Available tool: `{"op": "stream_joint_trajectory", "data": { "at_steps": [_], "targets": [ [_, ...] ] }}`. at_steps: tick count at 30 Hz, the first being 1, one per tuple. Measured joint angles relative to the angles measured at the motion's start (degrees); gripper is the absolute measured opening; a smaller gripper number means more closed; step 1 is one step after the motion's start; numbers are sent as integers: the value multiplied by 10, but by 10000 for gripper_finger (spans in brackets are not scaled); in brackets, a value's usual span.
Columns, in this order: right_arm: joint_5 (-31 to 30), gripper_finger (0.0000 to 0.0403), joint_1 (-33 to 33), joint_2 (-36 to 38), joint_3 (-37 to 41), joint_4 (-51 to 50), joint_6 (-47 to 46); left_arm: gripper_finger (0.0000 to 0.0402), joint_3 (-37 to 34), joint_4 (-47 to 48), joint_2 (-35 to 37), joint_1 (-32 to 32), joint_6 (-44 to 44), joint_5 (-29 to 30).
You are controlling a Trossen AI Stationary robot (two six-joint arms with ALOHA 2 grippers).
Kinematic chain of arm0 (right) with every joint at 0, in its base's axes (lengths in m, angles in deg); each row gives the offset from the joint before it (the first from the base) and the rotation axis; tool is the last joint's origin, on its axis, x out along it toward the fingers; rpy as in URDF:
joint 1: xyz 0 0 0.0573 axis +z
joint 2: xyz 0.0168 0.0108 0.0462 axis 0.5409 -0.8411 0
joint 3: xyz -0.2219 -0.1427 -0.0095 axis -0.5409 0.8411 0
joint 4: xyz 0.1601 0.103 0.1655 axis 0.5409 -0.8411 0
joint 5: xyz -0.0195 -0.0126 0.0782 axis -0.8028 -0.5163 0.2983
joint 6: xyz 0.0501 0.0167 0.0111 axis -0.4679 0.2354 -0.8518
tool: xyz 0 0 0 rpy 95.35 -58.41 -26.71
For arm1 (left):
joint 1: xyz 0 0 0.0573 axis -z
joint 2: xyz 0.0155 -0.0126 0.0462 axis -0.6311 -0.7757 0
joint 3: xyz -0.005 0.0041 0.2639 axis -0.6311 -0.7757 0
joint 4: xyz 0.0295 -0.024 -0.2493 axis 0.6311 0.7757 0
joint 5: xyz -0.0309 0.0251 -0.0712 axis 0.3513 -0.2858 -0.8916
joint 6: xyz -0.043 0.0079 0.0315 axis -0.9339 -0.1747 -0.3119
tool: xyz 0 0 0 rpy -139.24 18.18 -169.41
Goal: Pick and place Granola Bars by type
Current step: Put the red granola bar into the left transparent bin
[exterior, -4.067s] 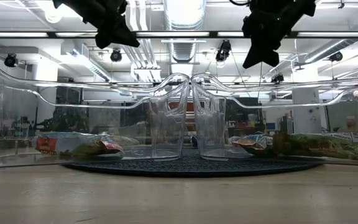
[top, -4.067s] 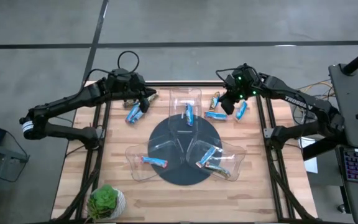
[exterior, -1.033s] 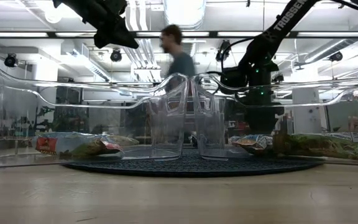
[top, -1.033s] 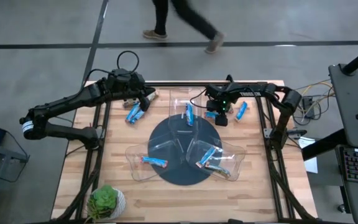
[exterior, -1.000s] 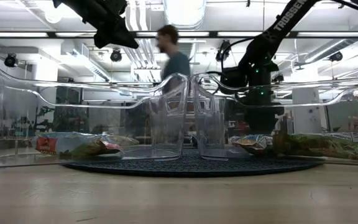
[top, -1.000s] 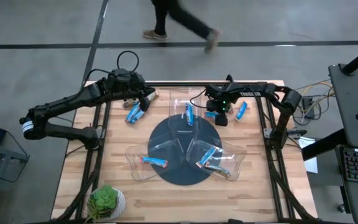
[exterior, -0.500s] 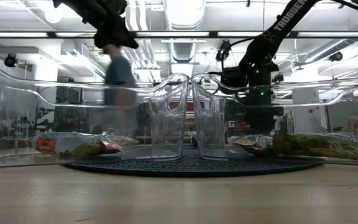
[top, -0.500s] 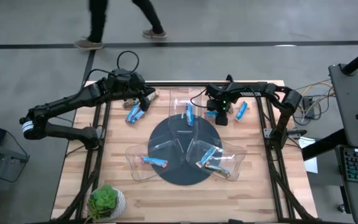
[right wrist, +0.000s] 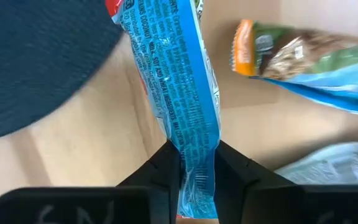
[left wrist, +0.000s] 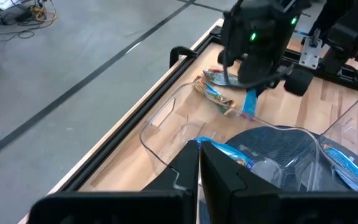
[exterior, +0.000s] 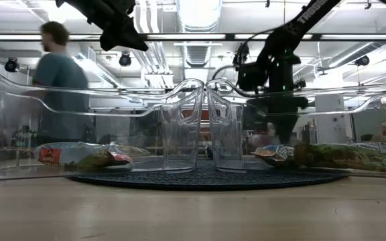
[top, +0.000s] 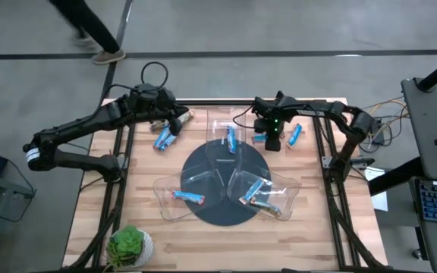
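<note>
**Right wrist view: blue bar pinched between the fingers**

Right wrist view shows the right gripper (right wrist: 197,177) clamped on a shiny blue wrapped granola bar (right wrist: 182,93), its fingers pressing both sides of the wrapper above the wooden table (right wrist: 61,162). From above, that gripper (top: 273,139) sits at the table's far side, just beside the dark round mat (top: 196,163) with its clear plastic trays (top: 264,189). The left gripper (top: 174,121), fingers together, hangs over two loose blue bars (top: 163,138) at far left.
</note>
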Motion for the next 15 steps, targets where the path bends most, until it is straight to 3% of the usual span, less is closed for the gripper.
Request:
{"op": "stream_joint_trajectory", "data": {
  "at_steps": [10, 15],
  "targets": [
    [44, 56, 25, 121, -46, -22, -63, 0, 0, 38, 28, 0, -19, -3],
    [92, 56, 61, 161, -84, -23, -129, 0, 0, 56, 45, 2, -36, -35]
  ]
}}
